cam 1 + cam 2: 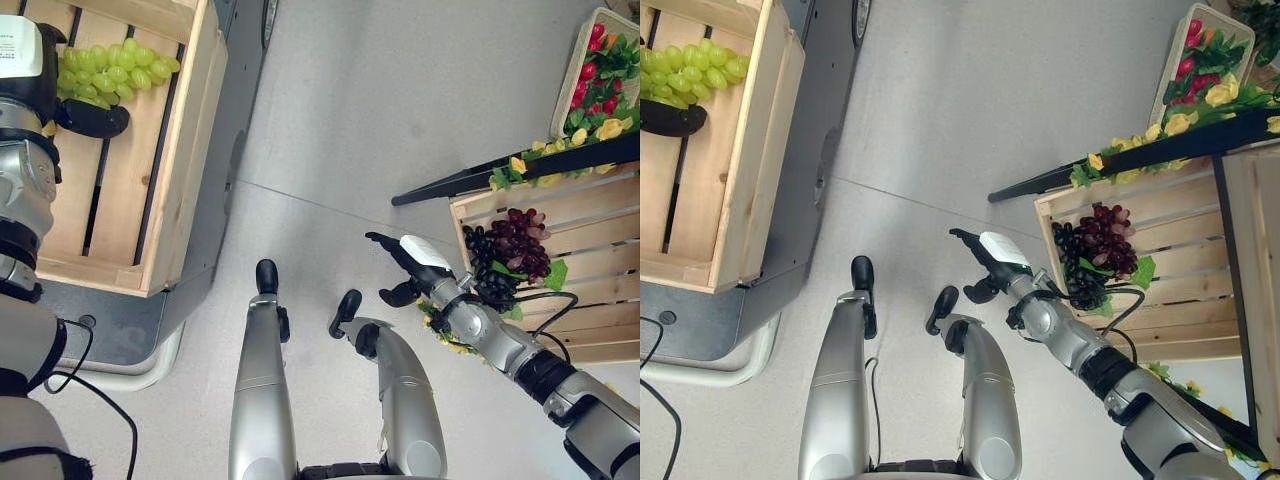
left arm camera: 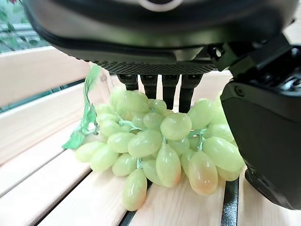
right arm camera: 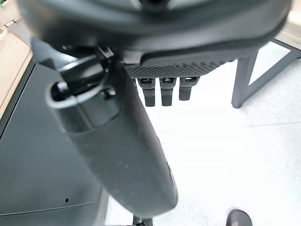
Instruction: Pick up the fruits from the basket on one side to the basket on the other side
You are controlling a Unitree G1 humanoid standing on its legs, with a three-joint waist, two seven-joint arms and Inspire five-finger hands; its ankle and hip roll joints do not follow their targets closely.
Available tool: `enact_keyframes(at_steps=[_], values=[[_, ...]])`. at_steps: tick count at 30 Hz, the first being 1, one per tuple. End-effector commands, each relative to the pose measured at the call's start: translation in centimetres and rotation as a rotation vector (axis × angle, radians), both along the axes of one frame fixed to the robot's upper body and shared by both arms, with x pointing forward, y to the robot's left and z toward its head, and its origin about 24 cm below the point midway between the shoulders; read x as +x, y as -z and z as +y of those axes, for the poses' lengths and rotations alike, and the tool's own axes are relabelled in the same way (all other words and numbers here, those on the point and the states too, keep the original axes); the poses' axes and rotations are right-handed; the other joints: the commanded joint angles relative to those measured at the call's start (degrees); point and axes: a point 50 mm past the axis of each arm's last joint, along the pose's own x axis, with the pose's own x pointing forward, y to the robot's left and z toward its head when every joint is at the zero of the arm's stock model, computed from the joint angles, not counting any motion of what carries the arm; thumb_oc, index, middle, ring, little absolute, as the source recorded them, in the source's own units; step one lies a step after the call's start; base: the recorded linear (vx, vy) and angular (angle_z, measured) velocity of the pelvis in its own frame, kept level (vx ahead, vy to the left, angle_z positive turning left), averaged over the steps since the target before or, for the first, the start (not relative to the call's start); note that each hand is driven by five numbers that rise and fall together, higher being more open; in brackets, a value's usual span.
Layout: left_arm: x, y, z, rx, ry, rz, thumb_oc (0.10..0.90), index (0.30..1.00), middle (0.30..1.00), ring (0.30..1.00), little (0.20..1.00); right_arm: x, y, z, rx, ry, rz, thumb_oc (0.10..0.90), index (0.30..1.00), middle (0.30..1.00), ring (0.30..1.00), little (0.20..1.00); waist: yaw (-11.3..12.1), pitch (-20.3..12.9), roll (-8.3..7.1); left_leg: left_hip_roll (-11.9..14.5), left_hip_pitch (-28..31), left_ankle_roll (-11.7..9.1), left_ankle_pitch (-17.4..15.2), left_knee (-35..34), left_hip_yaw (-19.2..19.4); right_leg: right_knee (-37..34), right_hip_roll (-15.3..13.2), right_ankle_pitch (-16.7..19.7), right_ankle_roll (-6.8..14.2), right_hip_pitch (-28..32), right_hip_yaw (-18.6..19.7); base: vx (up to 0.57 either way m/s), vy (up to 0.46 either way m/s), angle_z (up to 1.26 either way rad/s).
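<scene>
Green grapes lie in the left crate by the left hand; the right hand is held empty beside the right crate.

The left hand [image 1: 92, 118] is seen low in the left crate [image 1: 185, 150], fingers straight and released, touching the green grapes [image 1: 115, 68] on the slats near the far wall. Bare floor [image 1: 380, 120] is left open between the crates. The right hand [image 1: 410, 262] is held out with fingers relaxed, just beside the right crate [image 1: 590, 225], where the dark grapes [image 1: 510, 250] are seen against the near edge.
</scene>
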Motion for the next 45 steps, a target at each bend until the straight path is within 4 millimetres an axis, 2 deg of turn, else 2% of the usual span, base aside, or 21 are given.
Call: enact_keyframes(at_steps=[1,6,12,19,21,23,25,26,27,28,34,39,42,45], values=[[-1.3,2.4,2.4,-0.049,-0.039,0.189,0.400,0.300,0.300,0.300,0.300,-0.2,-2.2,-2.2,0.020,0.016,-0.082,0.800,0.900,0.900,0.900,0.900,1.63,-0.11,-0.51,-1.42,9.55,-0.66,-7.71,-6.08,2.38,-0.12,-0.79,2.38,1.96,3.71,0.96,0.00,0.000,0.00],[-0.9,2.6,1.1,-0.001,0.101,0.239,0.400,0.300,0.300,0.300,0.300,-0.1,-2.8,-3.2,-0.008,0.024,-0.094,0.800,0.900,0.900,0.900,0.900,1.76,-0.11,1.44,-1.89,11.36,-0.23,-8.17,-5.81,3.13,1.12,-1.68,1.79,1.72,4.61,1.29,-0.01,0.006,0.00],[-0.5,3.9,-0.3,0.048,0.199,0.319,0.400,0.300,0.300,0.300,0.300,0.2,-3.8,-3.9,-0.039,0.025,-0.104,0.800,0.900,0.900,0.900,0.900,2.13,-0.11,3.58,-2.56,13.26,-0.12,-8.24,-5.63,3.66,2.74,-2.57,0.80,1.36,5.65,1.62,-0.02,0.016,-0.03],[-1.0,5.0,0.2,0.109,0.189,0.349,0.400,0.300,0.300,0.300,0.300,0.3,-4.5,-4.2,-0.060,0.018,-0.106,0.800,0.900,0.900,0.900,0.900,2.25,-0.11,4.84,-2.81,15.78,-0.05,-8.43,-5.93,4.17,3.89,-3.25,0.24,1.34,7.04,2.06,-0.03,-0.006,-0.06],[-1.3,5.0,0.6,0.138,0.167,0.311,0.400,0.300,0.300,0.300,0.300,0.3,-4.6,-4.4,-0.059,0.018,-0.107,0.800,0.900,0.900,0.900,0.900,2.25,-0.11,5.15,-2.79,16.75,-0.02,-8.73,-5.71,4.39,4.32,-3.43,-0.12,1.25,7.77,2.25,-0.02,-0.049,-0.04],[-1.8,4.6,1.2,0.074,0.141,0.183,0.400,0.300,0.300,0.300,0.300,0.2,-4.5,-4.4,-0.053,0.016,-0.102,0.800,0.900,0.900,0.900,0.900,2.24,-0.11,5.37,-2.83,17.74,-0.01,-8.88,-5.58,4.56,4.65,-3.50,-0.31,1.23,8.45,2.62,-0.01,-0.055,-0.04],[-2.5,4.1,2.2,-0.100,0.118,-0.026,0.400,0.300,0.300,0.300,0.300,0.0,-4.0,-4.1,-0.038,0.010,-0.096,0.800,0.900,0.900,0.900,0.900,2.52,-0.11,5.47,-3.09,19.21,0.07,-9.01,-5.75,4.57,4.75,-3.71,-0.42,1.31,9.60,2.74,0.00,-0.088,0.00],[-2.6,4.1,2.3,-0.126,0.121,-0.060,0.400,0.300,0.300,0.300,0.300,-0.1,-4.0,-4.0,-0.038,0.008,-0.096,0.800,0.900,0.900,0.900,0.900,2.50,-0.11,5.49,-3.11,19.33,0.07,-9.01,-5.78,4.57,4.74,-3.73,-0.43,1.32,9.72,2.73,0.00,-0.101,0.03],[-2.9,4.2,2.6,-0.161,0.111,-0.105,0.400,0.300,0.300,0.300,0.300,-0.2,-3.7,-3.8,-0.032,0.005,-0.095,0.800,0.900,0.900,0.900,0.900,2.64,-0.11,5.38,-3.18,19.82,0.12,-9.06,-5.87,4.47,4.77,-3.77,-0.44,1.33,10.15,2.66,0.01,-0.145,0.04],[-3.6,4.3,3.3,-0.274,0.114,-0.238,0.400,0.300,0.300,0.300,0.300,-0.6,-3.0,-3.2,-0.020,-0.002,-0.096,0.800,0.900,0.900,0.900,0.900,3.23,-0.11,5.00,-3.43,21.14,0.20,-9.17,-6.19,4.22,4.58,-3.79,-0.33,1.47,11.41,2.46,0.02,-0.172,0.07],[-5.4,4.9,4.8,-0.642,0.125,-0.611,0.400,0.300,0.300,0.300,0.300,-1.3,-1.9,-1.7,0.033,-0.018,-0.076,0.800,0.900,0.900,0.900,0.900,3.70,-0.11,4.63,-3.78,27.53,0.05,-9.35,-8.25,4.38,3.30,-3.87,-0.51,1.63,16.95,2.46,0.03,-0.133,0.03],[-5.7,6.2,4.8,-0.852,0.153,-0.759,0.400,0.300,0.300,0.300,0.300,-1.8,-1.4,-1.2,0.060,-0.027,-0.059,0.800,0.900,0.900,0.900,0.900,3.49,-0.11,5.06,-4.04,33.10,-0.18,-8.98,-10.94,4.73,0.74,-4.16,-0.36,1.90,21.90,2.61,0.03,-0.102,0.01],[-6.0,7.5,4.9,-1.029,0.199,-0.858,0.400,0.300,0.300,0.300,0.300,-2.4,-0.9,-1.0,0.071,-0.035,-0.040,0.800,0.900,0.900,0.900,0.900,3.05,-1.75,6.21,-4.52,37.66,-0.63,-8.15,-14.19,5.00,-3.55,-4.29,0.07,2.18,26.40,2.42,0.07,-0.097,0.00],[-6.2,8.0,4.6,-1.108,0.246,-0.901,0.400,0.300,0.300,0.300,0.300,-2.8,-0.5,-0.9,0.082,-0.040,-0.033,0.800,0.900,0.900,0.900,0.900,2.60,-3.09,7.22,-4.68,39.85,-1.00,-7.54,-16.20,5.12,-6.40,-3.96,0.23,2.21,28.78,2.34,0.05,-0.068,-0.04]])
